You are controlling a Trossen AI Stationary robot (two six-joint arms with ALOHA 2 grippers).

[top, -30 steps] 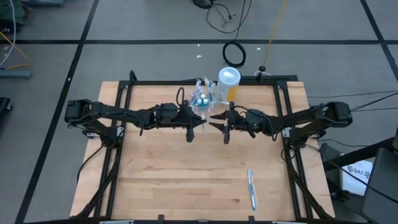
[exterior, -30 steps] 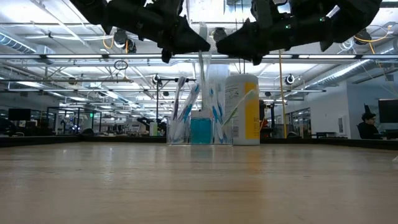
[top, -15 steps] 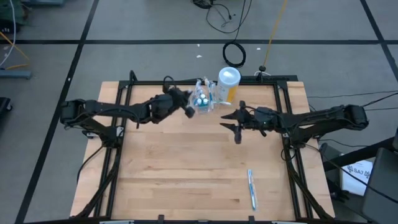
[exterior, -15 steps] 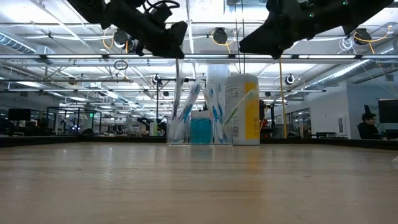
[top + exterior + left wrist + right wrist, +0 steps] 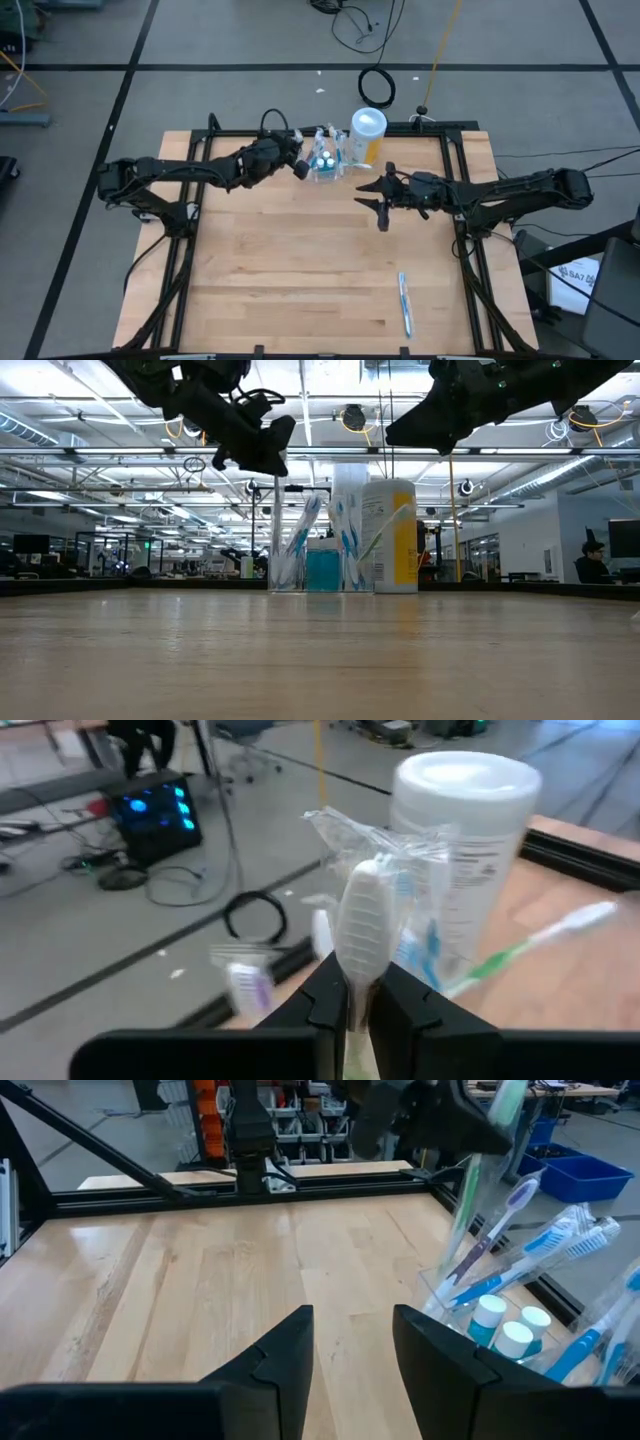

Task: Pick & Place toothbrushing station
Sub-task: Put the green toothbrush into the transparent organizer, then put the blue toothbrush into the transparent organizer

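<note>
The clear plastic cup stands at the table's far middle, full of pale blue, white and green toothbrushes and teal white-capped toothpaste tubes. My left gripper hangs just left of the cup, shut on a white toothbrush that stands nearly upright. Its lower end reaches the cup's left side; whether it is inside, I cannot tell. My right gripper is open and empty, right of the cup and above the table. Another toothbrush lies flat on the table near the front right. My left gripper pinches the white toothbrush's neck just below the head between its two fingers. The fingers come from the table's left, slanting down, and lie across the brush. The head stands above the fingers, and the handle hangs nearly upright below them beside the cup.
The taller yellow canister with a white lid stands just right of the cup, touching it. A black frame rail runs along the table's far edge and down both sides. Bare wood lies toward the near edge.
The two grippers stood close together at the table's middle. My left gripper has gone toward the far edge and the cup with the toothbrush, which stays nearly upright. My right gripper has drawn back toward the table's right, then kept still.
</note>
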